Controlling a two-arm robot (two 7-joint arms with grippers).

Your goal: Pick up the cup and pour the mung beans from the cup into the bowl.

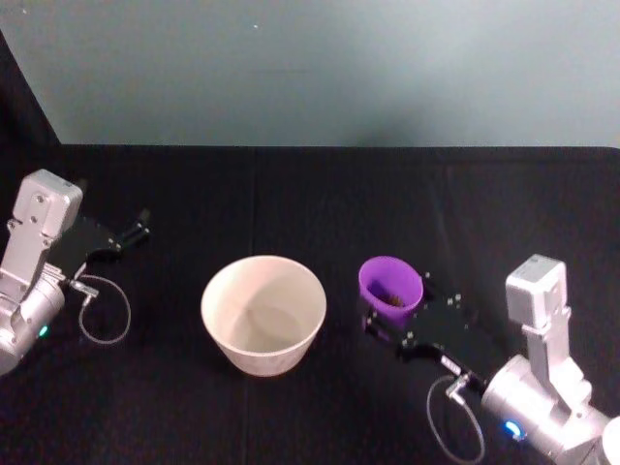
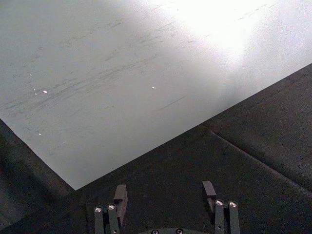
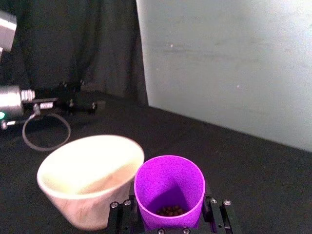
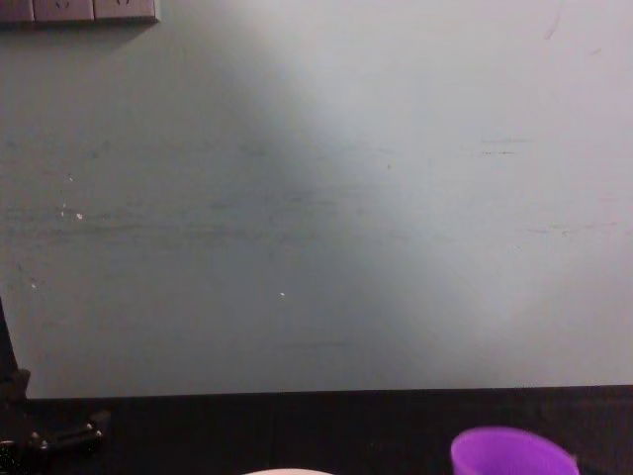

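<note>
The purple cup [image 1: 389,279] stands just right of the pale bowl [image 1: 263,312], a small gap between them. My right gripper [image 1: 395,314] reaches in from the lower right and is shut on the cup's lower body. In the right wrist view the cup [image 3: 169,187] sits between the black fingers [image 3: 217,210], with dark mung beans [image 3: 170,210] at its bottom and the bowl [image 3: 87,173] beside it. The chest view catches the cup's rim [image 4: 512,453], slightly tilted. My left gripper [image 1: 134,232] is parked at the far left; its fingers [image 2: 120,197] stand open over bare cloth.
A black cloth [image 1: 310,194] covers the table up to a grey wall [image 1: 320,68] behind. Loose cable loops [image 1: 102,310] [image 1: 455,421] hang at the left wrist and the right wrist. Open cloth lies behind the bowl and cup.
</note>
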